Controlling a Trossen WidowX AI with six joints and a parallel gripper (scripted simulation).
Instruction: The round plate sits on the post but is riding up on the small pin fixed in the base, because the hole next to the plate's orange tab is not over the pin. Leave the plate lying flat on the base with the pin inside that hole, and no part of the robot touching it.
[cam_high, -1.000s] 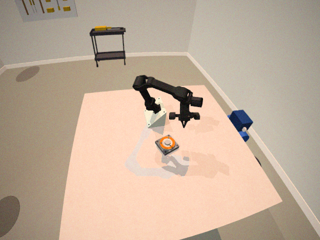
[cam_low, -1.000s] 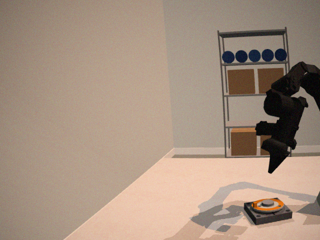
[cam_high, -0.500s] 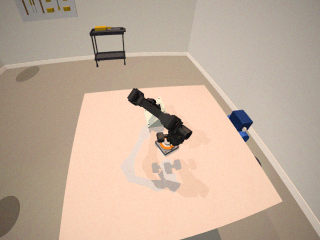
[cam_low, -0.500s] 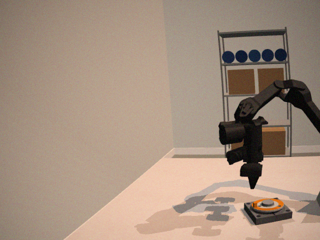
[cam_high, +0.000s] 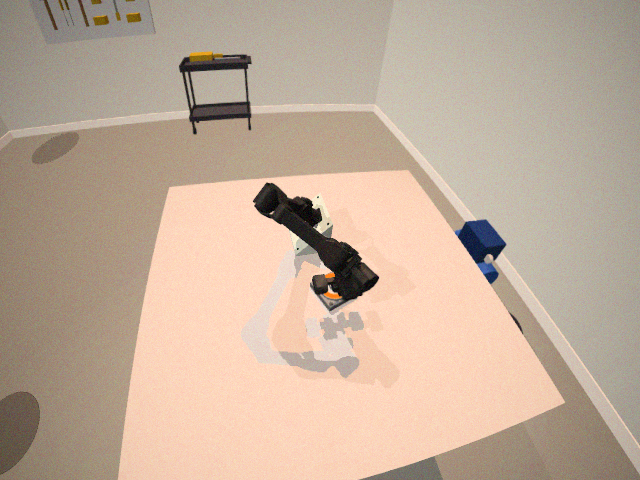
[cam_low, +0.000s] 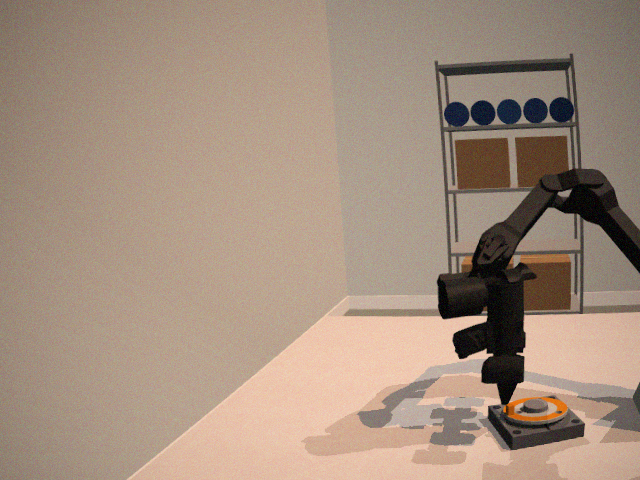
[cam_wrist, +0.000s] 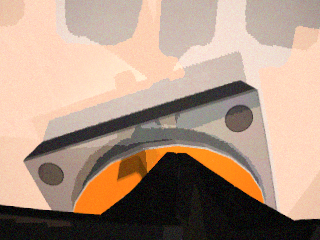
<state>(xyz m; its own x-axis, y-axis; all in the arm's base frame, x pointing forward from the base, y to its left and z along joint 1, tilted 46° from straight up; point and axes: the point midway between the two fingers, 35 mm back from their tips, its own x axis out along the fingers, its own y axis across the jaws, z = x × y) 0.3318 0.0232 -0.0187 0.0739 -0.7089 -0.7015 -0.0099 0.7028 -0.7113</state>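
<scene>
The round plate (cam_high: 333, 296) (cam_low: 560, 408) (cam_wrist: 235, 175), with its orange ring, sits around the grey post (cam_low: 535, 405) on the square grey base (cam_low: 547, 438) (cam_wrist: 205, 117). Its underside shows slightly above the base top in the exterior view. The orange tab (cam_low: 510, 409) (cam_wrist: 132, 167) is at the plate's left edge in that view. My gripper (cam_low: 506, 402) (cam_wrist: 174, 162) is shut and empty, pointing down. Its tips are low at the plate's edge, close beside the tab; whether they touch it I cannot tell. The pin and the hole by the tab are hidden.
The base lies on the pale table (cam_high: 222, 413) (cam_low: 268, 413). The arm's pale mount (cam_high: 325, 217) is behind it in the top view. A cart (cam_high: 219, 111), a blue object (cam_high: 481, 240) and a shelf rack (cam_low: 509, 67) stand beyond the table.
</scene>
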